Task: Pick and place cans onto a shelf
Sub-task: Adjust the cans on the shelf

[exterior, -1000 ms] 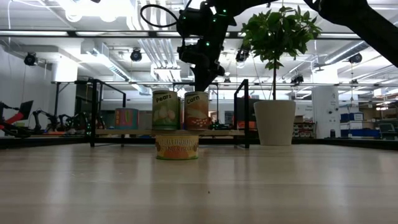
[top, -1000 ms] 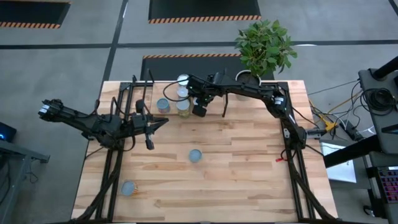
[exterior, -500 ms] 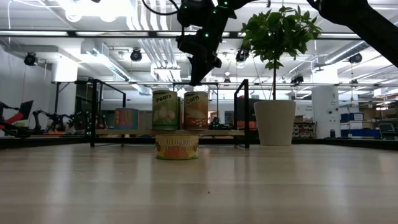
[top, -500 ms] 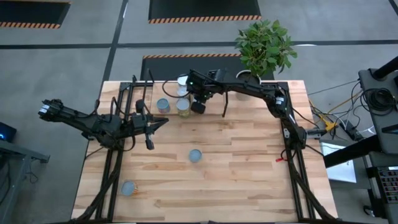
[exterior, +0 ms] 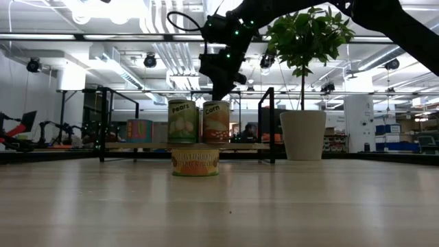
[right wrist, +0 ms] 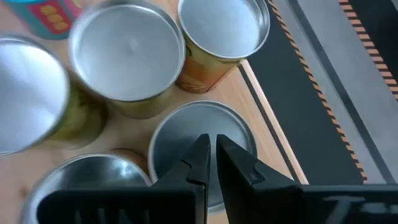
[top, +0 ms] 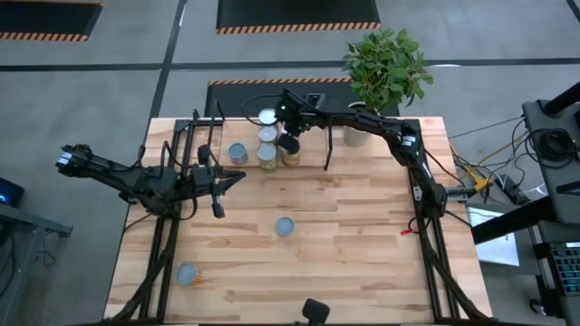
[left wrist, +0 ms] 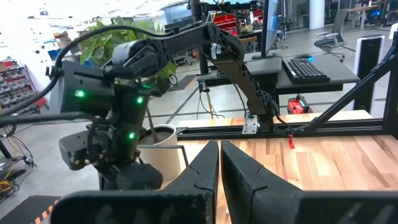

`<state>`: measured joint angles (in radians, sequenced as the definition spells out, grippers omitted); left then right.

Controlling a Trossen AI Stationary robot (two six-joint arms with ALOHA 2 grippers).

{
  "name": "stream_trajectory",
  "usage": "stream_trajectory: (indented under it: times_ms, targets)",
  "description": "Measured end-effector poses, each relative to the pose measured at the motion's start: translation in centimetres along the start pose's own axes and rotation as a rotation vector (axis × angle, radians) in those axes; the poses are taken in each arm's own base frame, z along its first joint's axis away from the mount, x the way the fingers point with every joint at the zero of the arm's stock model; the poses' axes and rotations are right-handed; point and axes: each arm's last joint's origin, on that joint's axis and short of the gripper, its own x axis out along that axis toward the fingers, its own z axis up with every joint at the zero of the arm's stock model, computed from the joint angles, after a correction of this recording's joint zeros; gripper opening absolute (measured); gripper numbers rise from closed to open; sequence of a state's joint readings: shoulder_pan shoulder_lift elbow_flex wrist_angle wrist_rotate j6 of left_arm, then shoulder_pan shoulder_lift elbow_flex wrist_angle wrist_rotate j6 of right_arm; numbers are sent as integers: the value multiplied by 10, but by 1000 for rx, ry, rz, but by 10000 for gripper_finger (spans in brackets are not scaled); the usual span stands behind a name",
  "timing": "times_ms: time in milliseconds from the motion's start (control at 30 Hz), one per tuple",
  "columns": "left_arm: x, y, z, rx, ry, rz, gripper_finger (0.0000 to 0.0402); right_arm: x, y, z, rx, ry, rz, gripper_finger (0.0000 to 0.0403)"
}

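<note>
In the high view the right gripper is in the upper middle of the frame, above the group of cans on the shelf; its own camera shows the two dark fingers almost together, only a thin gap between them, and they hold nothing. Under them is the silvery top of one can, with other tins close around it. In the low view the Pears can and the Corn can stand side by side on the wooden board, and a tan can stands on the table in front of them. More cans lie apart on the table in the high view: one at the centre, one at the lower left. The left gripper waits at the left middle, its fingers nearly closed and empty.
</note>
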<state>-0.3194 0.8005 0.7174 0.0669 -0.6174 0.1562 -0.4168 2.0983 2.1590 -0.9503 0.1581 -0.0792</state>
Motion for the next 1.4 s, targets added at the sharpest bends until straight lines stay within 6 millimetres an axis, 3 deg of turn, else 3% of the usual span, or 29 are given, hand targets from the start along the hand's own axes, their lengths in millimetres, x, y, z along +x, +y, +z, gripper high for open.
stream_trajectory:
  times_ms: [300,967,1100,1400]
  targets:
    - [0,0,0,0,0,0,0,16,4,-9,-8,19,6,18]
    - [0,0,0,0,0,0,0,13,14,-6,-22,-1,21,18]
    - [0,0,0,0,0,0,0,4,14,-4,-21,-18,18,18]
    - [0,0,0,0,0,0,0,-42,24,-6,-29,-7,46,18]
